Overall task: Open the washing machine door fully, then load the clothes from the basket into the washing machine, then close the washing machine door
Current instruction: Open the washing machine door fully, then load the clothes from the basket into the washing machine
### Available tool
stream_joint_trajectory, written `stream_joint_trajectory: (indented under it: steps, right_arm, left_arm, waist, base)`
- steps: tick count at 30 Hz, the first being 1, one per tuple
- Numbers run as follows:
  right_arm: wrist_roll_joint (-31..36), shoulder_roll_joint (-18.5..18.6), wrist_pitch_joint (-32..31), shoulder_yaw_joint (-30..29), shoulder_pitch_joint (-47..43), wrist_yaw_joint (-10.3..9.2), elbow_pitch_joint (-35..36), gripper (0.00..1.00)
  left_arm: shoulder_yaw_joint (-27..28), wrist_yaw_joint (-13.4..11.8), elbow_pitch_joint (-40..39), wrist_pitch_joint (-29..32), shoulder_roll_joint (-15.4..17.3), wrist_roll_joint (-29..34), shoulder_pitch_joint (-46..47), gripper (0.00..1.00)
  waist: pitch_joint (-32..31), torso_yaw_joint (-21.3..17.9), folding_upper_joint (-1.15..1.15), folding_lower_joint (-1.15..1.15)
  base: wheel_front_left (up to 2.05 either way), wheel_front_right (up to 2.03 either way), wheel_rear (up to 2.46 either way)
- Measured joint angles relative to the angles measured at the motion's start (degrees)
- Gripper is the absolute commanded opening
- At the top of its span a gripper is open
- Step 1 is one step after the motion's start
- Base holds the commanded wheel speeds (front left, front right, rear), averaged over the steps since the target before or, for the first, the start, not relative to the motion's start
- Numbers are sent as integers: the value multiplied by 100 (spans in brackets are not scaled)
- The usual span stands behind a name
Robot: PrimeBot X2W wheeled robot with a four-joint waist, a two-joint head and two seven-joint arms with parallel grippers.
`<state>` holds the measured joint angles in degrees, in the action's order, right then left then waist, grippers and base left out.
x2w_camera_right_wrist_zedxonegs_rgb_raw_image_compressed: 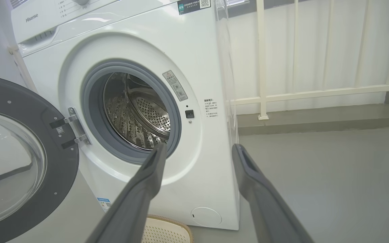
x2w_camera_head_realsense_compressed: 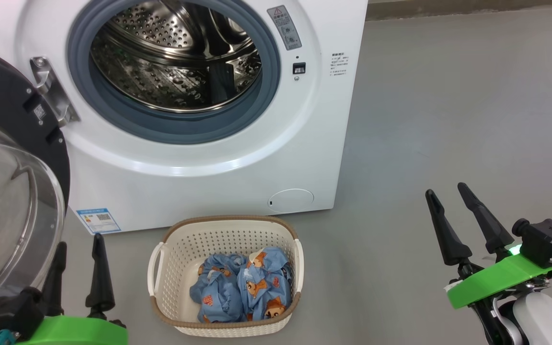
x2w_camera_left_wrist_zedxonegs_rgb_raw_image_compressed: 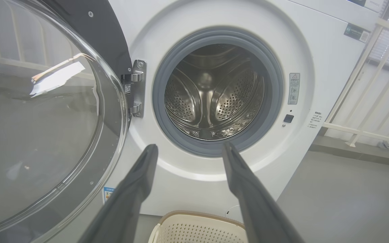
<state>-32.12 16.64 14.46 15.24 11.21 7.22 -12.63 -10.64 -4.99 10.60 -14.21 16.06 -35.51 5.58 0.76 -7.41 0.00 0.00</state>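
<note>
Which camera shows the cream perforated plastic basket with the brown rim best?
The head view: the whole cream perforated plastic basket sits on the floor, light blue bear-print clothes inside. Each wrist view catches part of its rim at the bottom edge, contents hidden.

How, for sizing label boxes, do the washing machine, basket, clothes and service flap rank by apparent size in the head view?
1. washing machine
2. basket
3. clothes
4. service flap
The basket sits nearer the camera, but the gaps look clear.
</note>
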Motion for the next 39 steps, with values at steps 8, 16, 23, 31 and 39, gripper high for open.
stream_joint_trajectory:
  steps: [8, 16, 23, 31, 39]
  right_arm:
    - [0, 10, 0, -102, 0, 0, -1, 100]
    - [1, 33, 0, -136, 0, 0, -3, 100]
    - [42, 34, 0, -156, 0, 0, -2, 100]
    - [42, 31, 0, -154, 0, 0, -1, 100]
    - [42, 31, 0, -149, 0, 0, -1, 100]
  left_arm:
    - [2, 77, -26, -1, -45, 109, -2, 100]
    - [1, 98, -26, -1, -46, 224, -2, 100]
    - [-12, 143, -24, -1, -45, 280, -2, 100]
    - [-69, 244, -24, -1, -24, 287, -1, 100]
    - [-99, 244, -3, -1, 16, 291, -1, 100]
  waist:
    - [-1, 10, 0, 0]
    - [3, 23, 0, 1]
    - [43, 46, 0, 0]
    - [67, 43, 0, 0]
    - [64, 37, 0, 0]
  base:
    - [0, 0, 0]
    - [0, 0, 0]
    - [0, 0, 0]
    - [0, 0, 0]
    - [0, 0, 0]
